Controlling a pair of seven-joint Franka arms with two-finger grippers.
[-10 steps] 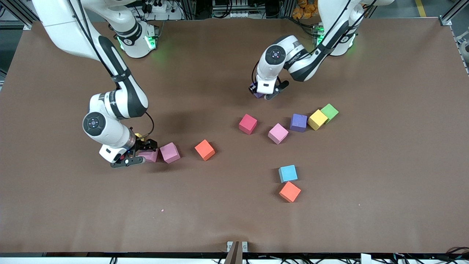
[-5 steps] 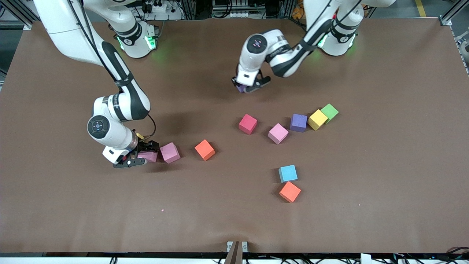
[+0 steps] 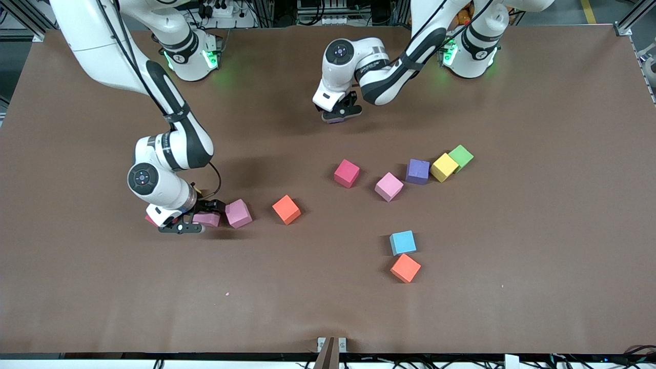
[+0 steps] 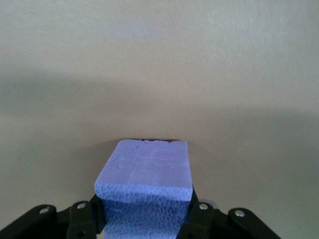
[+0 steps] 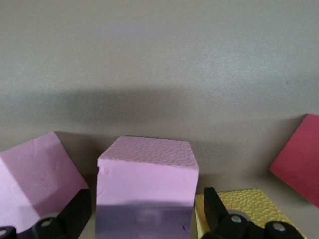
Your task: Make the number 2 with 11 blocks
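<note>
The left gripper [image 3: 339, 114] is clamped on a purple cube [image 4: 144, 186] and holds it in the air over the bare table [image 3: 512, 230], toward the robots' bases from the red cube [image 3: 347, 172]. The right gripper [image 3: 190, 218] is low at the table with its fingers [image 5: 75, 216] spread apart on both sides of a pink cube [image 5: 145, 191]. A second pink cube [image 3: 238, 213] lies just beside it, on the side toward the red cube. Between these and the red cube lies an orange cube [image 3: 286, 209]. No digit is formed; the cubes lie scattered.
</note>
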